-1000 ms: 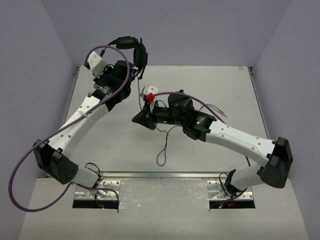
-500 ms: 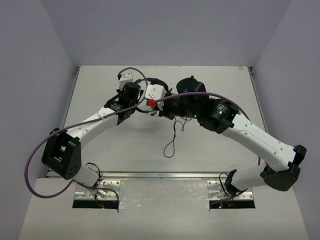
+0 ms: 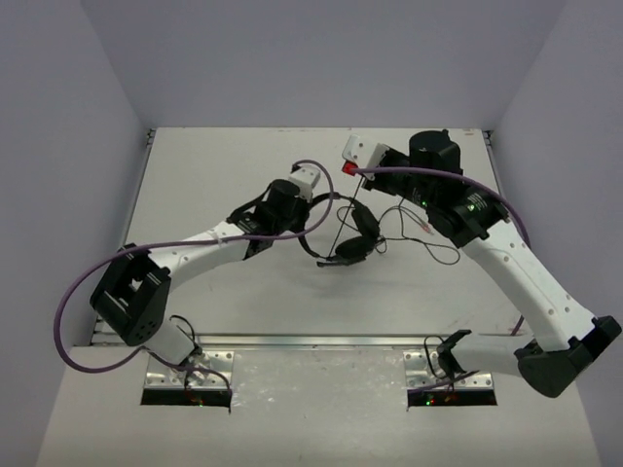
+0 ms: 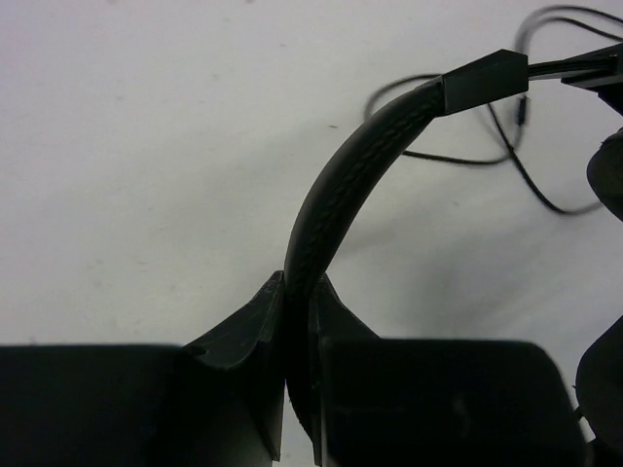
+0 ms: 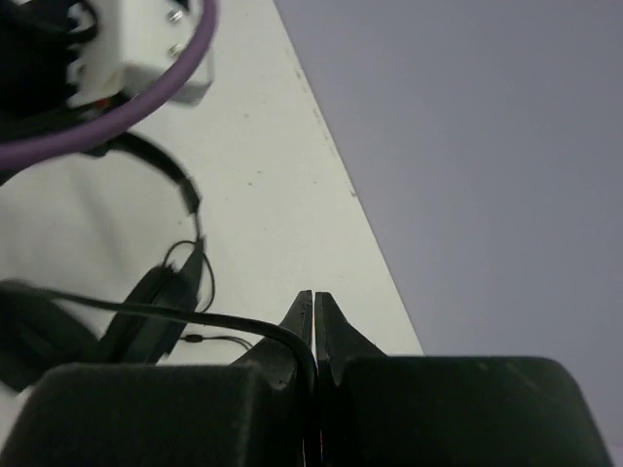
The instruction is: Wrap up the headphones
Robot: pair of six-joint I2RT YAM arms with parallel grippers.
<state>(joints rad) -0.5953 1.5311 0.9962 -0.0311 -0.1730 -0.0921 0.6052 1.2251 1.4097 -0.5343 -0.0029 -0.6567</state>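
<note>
Left claw (image 4: 297,292): clenched on the headband (image 4: 326,185) of the headphones (image 3: 358,238). I see the woven band rising straight out of the jaws.

Right claw (image 5: 313,297): clenched on the thin black cable (image 5: 146,311), which enters between the fingers from the left.

Headphones: mid-bench, between my two claws, earcups (image 3: 362,224) just right of centre. I cannot tell whether they rest on the surface. Cable slack loops toward the right edge.

Bench (image 3: 243,302): bare toward the near edge and the left edge, which is my widest room. The right claw is high above the far half, just right of centre, with the wall (image 5: 487,146) directly beyond.
</note>
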